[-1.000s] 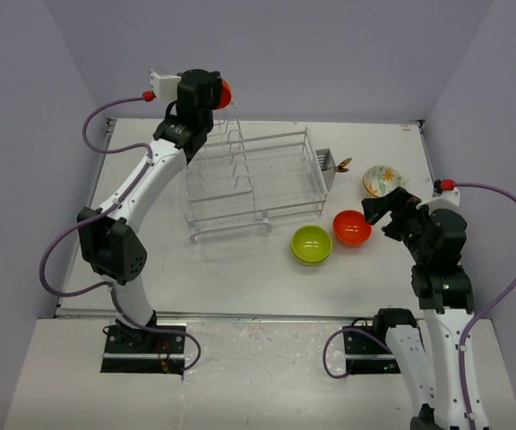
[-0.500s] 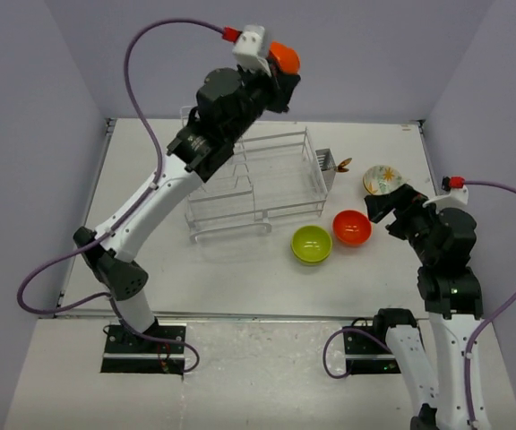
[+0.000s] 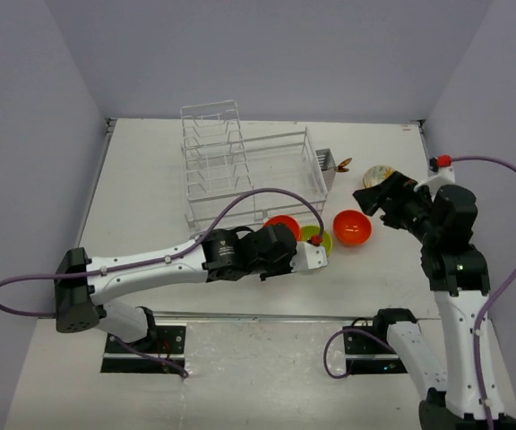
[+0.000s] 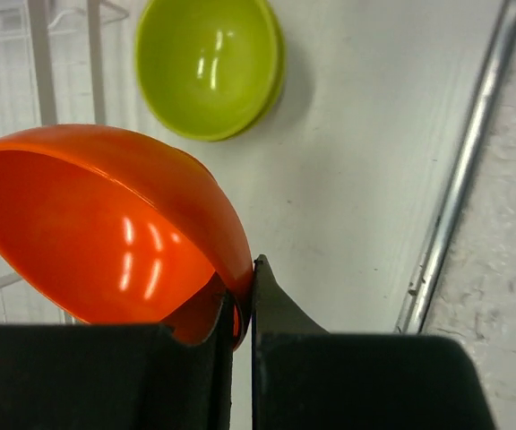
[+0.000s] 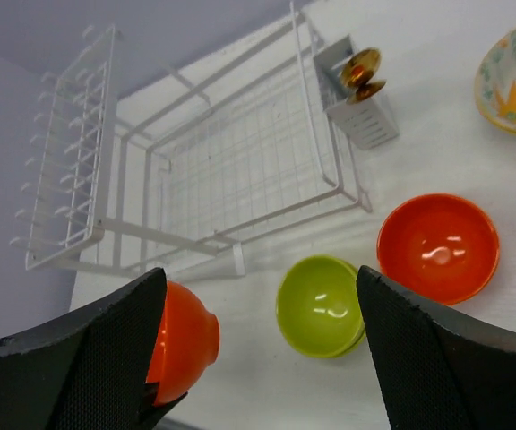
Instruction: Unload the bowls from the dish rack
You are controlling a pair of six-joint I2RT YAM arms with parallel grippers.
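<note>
While left claw point(image 4: 245, 279) clamps orange bowl point(image 4: 106, 224) by its rim, right claw point(image 5: 258, 279) — spread wide.

L hand point(image 4: 242, 292) pinching orange-red bowl point(image 4: 106, 233) rim, lime-green bowl point(image 4: 209, 67) on table point(image 4: 356, 179) beyond, rack wires point(image 4: 38, 63) top-L
</note>
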